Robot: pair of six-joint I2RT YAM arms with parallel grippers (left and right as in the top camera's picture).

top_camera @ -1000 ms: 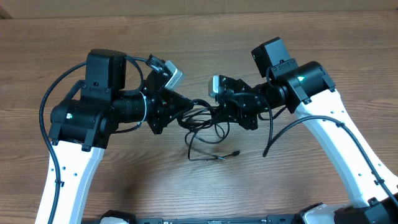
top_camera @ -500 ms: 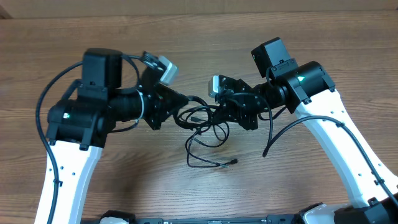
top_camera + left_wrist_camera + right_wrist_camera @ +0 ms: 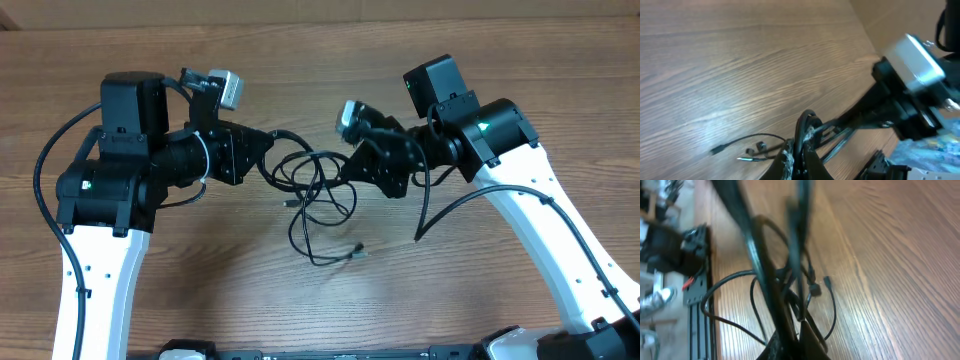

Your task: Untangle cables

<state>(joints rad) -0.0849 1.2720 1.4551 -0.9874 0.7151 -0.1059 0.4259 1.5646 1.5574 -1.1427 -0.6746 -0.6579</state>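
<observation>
The thin black cables with small metal-tipped plugs hang between my two claws over the middle of the brown wood-grain table. Their lower loops hang above the boards towards my base. A moment ago the bundle was bunched tight, because my claws sat close together. Since then my left claw has drawn away to my left and a little farther from my base, and my right claw has tipped upward. The gap between them is now clearly wider.

The knot has stretched with it. The loops have spread into separate rings with wood showing through them, and the loose plug end has swung a little to my left in the air. I judge this to be real progress, since the strands are starting to part. They still cross in the middle, though, so the cables are not free of each other yet.

Both claws are pinched fully closed, each on a strand. In the left wrist view, cords run straight out from between my left claw's fingers towards the other arm. In the right wrist view, blurred cords rise from my right claw's fingers, with slack coils hanging above the wood.

I see no box, tray or bin in any view. The cables are inside nothing, just held in the air and hanging clear of the bare table.
</observation>
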